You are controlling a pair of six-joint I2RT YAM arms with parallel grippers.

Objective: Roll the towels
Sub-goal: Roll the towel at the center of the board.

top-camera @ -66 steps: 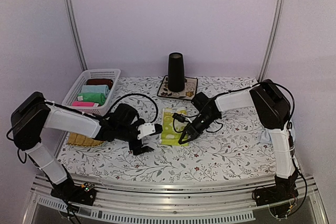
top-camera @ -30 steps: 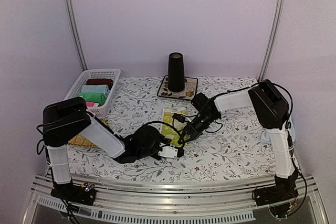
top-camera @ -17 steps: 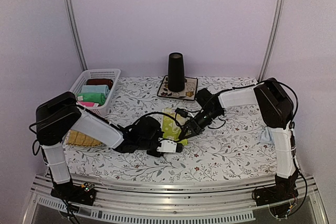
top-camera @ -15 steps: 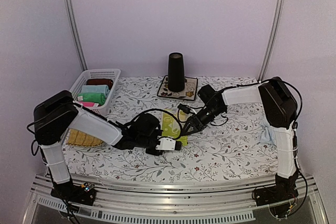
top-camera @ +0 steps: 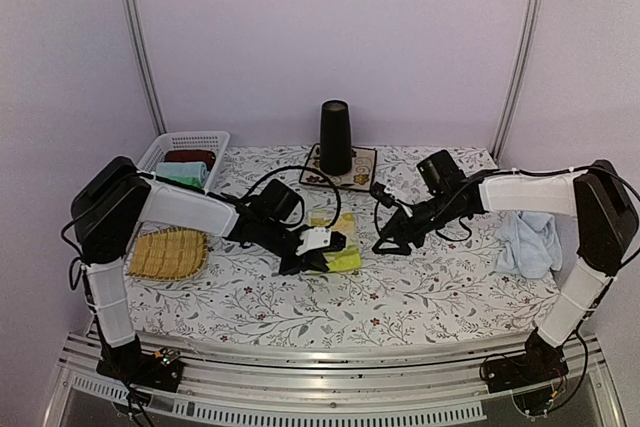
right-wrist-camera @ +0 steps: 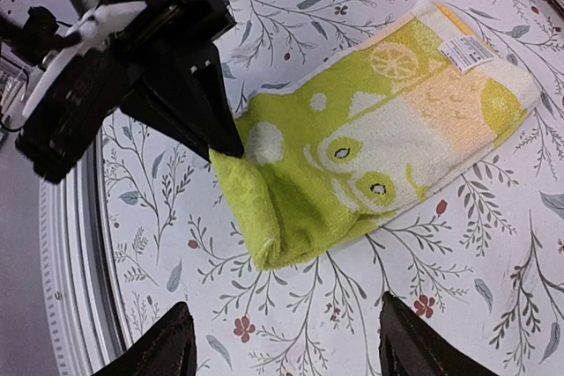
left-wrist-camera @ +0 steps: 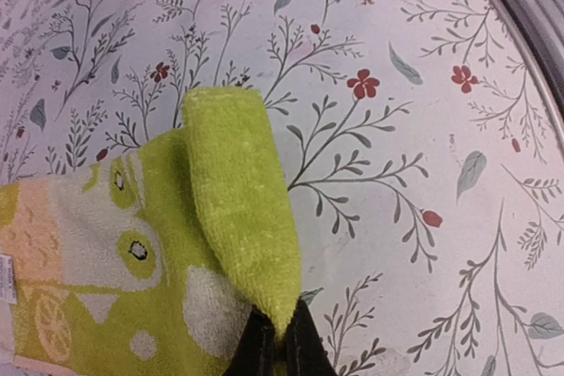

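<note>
From above, the yellow-green terry hand towel with its pale print (top-camera: 340, 249) lies mid-bench (top-camera: 430, 297), and the plain light blue towel (top-camera: 526, 243) sits crumpled at the far right. My left arm (top-camera: 190, 209) reaches low across from the left; my right arm (top-camera: 525, 191) stretches in low from the right. At my left wrist, my left jaws are pressed together on the towel's (left-wrist-camera: 238, 209) corner, holding a fuzzy, looped flap curled upward. At my right wrist, my right jaws stand spread, fingertips (right-wrist-camera: 163, 350) clear of the towel (right-wrist-camera: 388, 147), whose raised end folds over itself.
</note>
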